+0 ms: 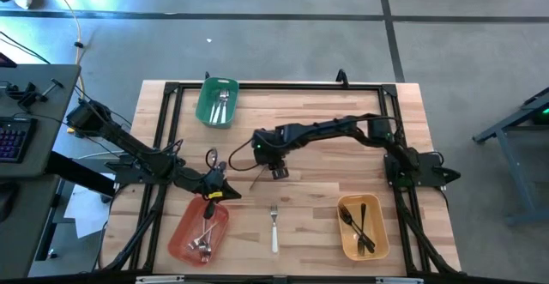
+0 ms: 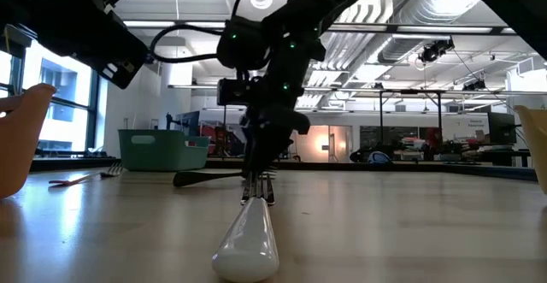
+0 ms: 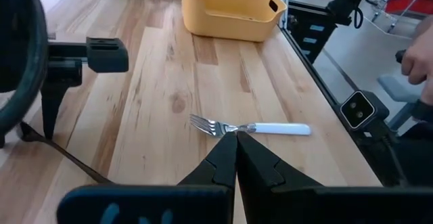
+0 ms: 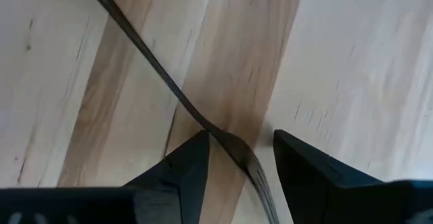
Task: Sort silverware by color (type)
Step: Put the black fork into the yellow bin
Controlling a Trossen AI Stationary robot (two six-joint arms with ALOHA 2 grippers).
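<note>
A black fork (image 4: 155,68) lies flat on the wooden table near its middle (image 1: 257,182). My right gripper (image 4: 240,149) is low over it (image 1: 277,171), open, with one finger on either side of the fork's neck. A white-handled fork (image 1: 274,226) lies flat toward the near edge and fills the foreground of the low view (image 2: 248,240). My left gripper (image 1: 228,193) hovers above the far end of the red bin (image 1: 176,232), shut and empty (image 3: 235,146), pointing toward the white-handled fork (image 3: 270,128).
The green bin (image 1: 206,112) at the far left holds silver pieces. The red bin holds several utensils. The yellow bin (image 1: 347,232) at the near right holds black ones. An orange-tipped fork (image 2: 77,180) lies on the table at left. A black frame (image 1: 163,112) rims the table.
</note>
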